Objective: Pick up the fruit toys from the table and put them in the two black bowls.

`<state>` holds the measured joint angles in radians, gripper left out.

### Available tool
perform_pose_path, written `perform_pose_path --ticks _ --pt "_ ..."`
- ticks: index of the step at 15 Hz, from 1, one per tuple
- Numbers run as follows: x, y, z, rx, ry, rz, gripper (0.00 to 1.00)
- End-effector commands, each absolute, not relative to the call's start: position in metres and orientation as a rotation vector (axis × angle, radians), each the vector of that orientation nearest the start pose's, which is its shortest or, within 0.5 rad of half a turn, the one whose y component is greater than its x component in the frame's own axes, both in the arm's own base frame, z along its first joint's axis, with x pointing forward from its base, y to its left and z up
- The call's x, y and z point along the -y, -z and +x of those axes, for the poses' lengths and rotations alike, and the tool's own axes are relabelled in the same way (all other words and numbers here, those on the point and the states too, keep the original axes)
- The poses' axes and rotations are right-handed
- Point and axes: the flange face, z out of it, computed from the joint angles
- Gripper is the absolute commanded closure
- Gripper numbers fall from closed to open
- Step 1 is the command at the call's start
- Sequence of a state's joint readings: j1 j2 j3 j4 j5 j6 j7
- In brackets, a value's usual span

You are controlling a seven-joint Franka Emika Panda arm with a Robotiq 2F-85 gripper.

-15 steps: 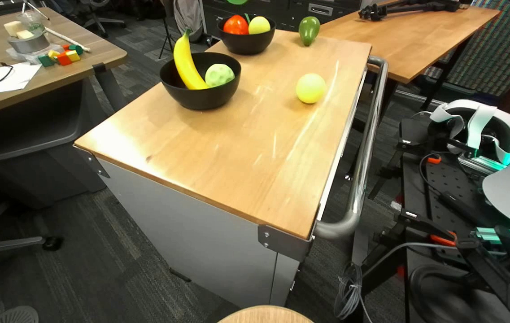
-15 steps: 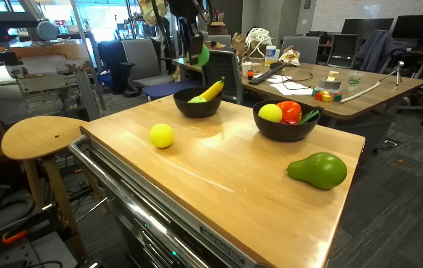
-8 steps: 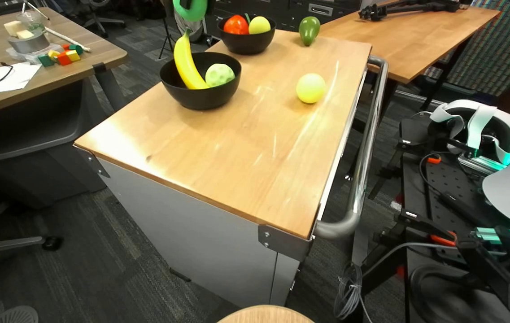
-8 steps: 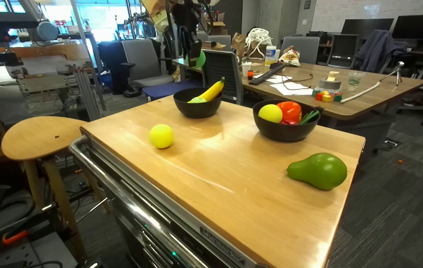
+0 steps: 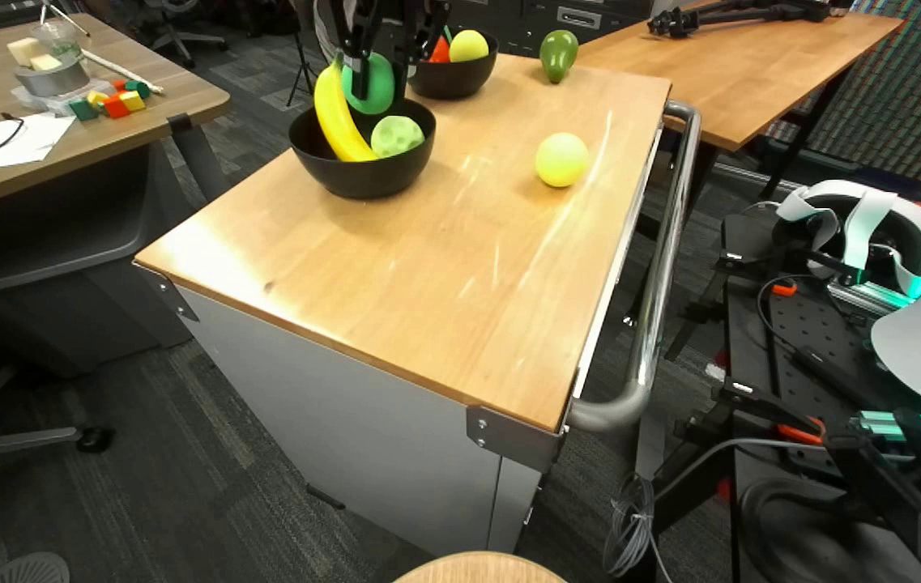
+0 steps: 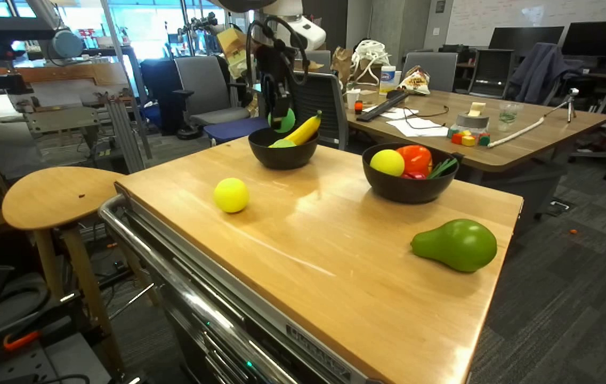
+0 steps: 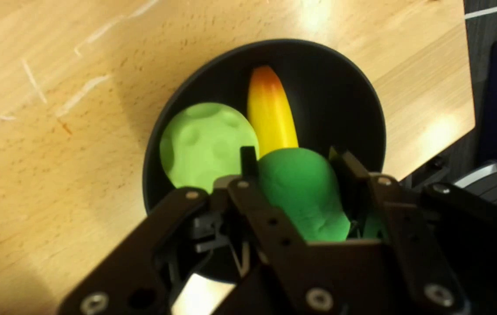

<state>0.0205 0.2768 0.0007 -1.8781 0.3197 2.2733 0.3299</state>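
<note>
In an exterior view, a round matte-black bowl (image 6: 281, 159), upper centre, holds a yellow banana (image 6: 305, 129) and dimpled pale-green ball (image 6: 283, 144); another black bowl (image 6: 409, 191), right, holds a yellow ball (image 6: 387, 162) and glossy red-orange fruit (image 6: 417, 157). Over the banana's bowl, the black gripper (image 7: 294, 162) points down, pinching a smooth green fruit (image 7: 298, 188). A green pear-shaped fruit (image 6: 457, 244) and yellow sphere (image 6: 231, 195) lie on the light-wood table (image 6: 303, 234).

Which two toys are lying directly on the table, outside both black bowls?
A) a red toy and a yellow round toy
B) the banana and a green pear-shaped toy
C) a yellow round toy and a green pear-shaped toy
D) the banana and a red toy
C, because both exterior views show a yellow round toy and the green pear-shaped toy resting on the bare table.
</note>
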Motion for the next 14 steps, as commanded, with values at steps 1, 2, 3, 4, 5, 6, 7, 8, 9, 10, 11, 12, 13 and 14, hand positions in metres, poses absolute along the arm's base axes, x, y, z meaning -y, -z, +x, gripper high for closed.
perform_pose_path --ticks 1,2,3,4,5,6,7,8,9,10,11,12,13,14 --pt "-0.024 -0.362 0.628 -0.741 0.032 -2.814 0.31" --pt "-0.023 -0.356 0.627 -0.735 0.032 -2.820 0.31" --pt "-0.022 -0.355 0.625 -0.722 0.044 -2.819 0.24" --pt "-0.021 -0.354 0.622 -0.713 0.049 -2.819 0.17" --pt "-0.020 -0.356 0.617 -0.700 0.052 -2.816 0.08" --pt "-0.020 -0.357 0.610 -0.684 0.032 -2.833 0.01" --pt "-0.019 -0.361 0.601 -0.658 0.038 -2.843 0.00" --pt "-0.018 -0.364 0.590 -0.634 0.011 -2.859 0.00" --pt "-0.016 -0.368 0.579 -0.611 -0.011 -2.878 0.00" --pt "-0.013 -0.373 0.567 -0.579 -0.028 -2.896 0.00" --pt "-0.011 -0.379 0.554 -0.535 -0.023 -2.908 0.00" --pt "-0.009 -0.386 0.543 -0.500 -0.014 -2.919 0.00" --pt "-0.006 -0.393 0.530 -0.464 -0.005 -2.944 0.00" --pt "-0.003 -0.399 0.519 -0.437 -0.009 -2.965 0.00"
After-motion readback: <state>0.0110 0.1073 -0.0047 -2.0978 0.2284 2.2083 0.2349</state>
